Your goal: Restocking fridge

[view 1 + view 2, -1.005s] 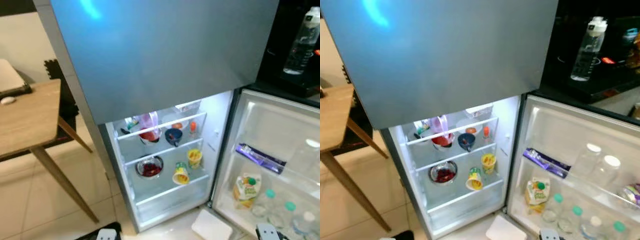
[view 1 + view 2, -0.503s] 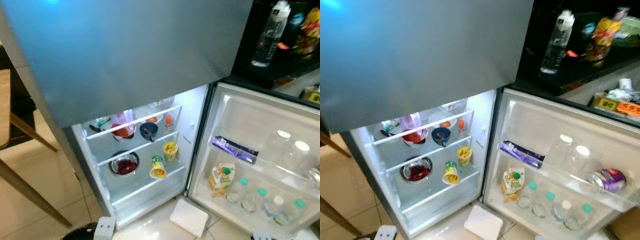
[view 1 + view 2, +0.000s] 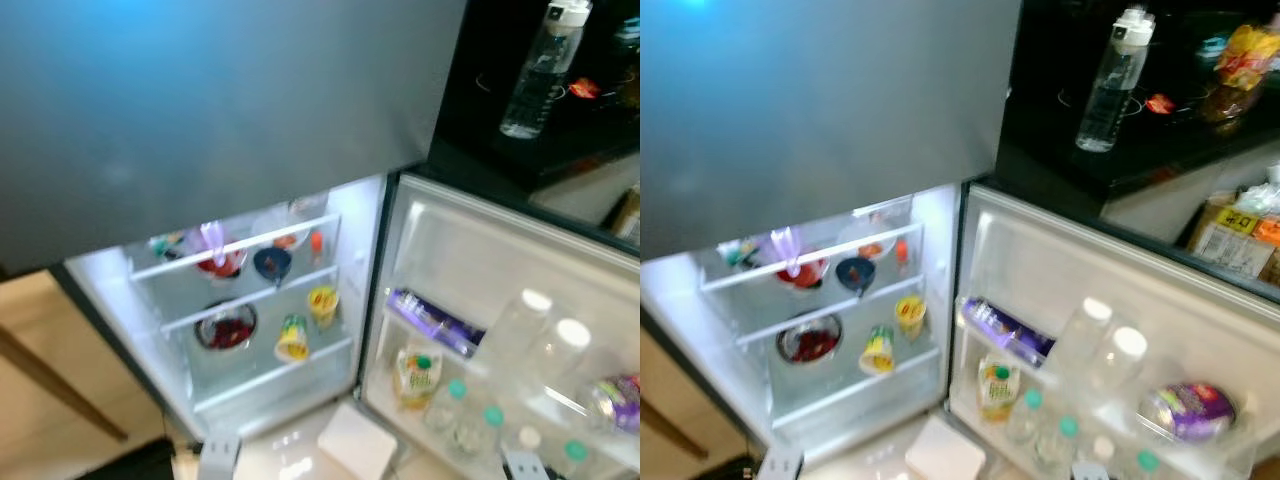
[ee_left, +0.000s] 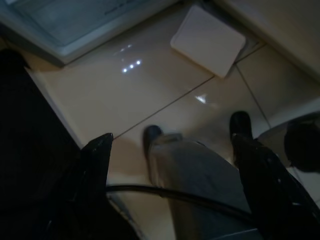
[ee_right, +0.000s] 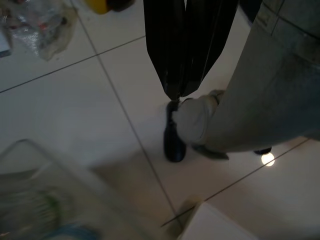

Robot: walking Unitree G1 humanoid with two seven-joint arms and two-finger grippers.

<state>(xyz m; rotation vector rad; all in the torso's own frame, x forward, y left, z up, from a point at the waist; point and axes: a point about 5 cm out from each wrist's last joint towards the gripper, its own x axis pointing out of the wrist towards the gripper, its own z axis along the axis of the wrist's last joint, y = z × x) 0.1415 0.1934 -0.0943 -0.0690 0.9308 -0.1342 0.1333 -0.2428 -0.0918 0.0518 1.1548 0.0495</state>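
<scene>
The fridge (image 3: 380, 280) stands open: two yellow cups (image 3: 305, 320) inside. Below, left end effector (image 4: 170, 150) spread; right end effector (image 5: 182, 95) pressed together.

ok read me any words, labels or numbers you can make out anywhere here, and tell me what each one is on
None can be read for certain.
Purple packet in the open fridge door: print, too blurred.
Juice carton below it: label, too blurred.
Yellow cups on the fridge shelf: printed, too small.
Purple can in the door: unreadable.
Cardboard box at the right: dark mark on a yellow label, perhaps "D", not certain.
Water bottle on the counter: no legible label.
</scene>
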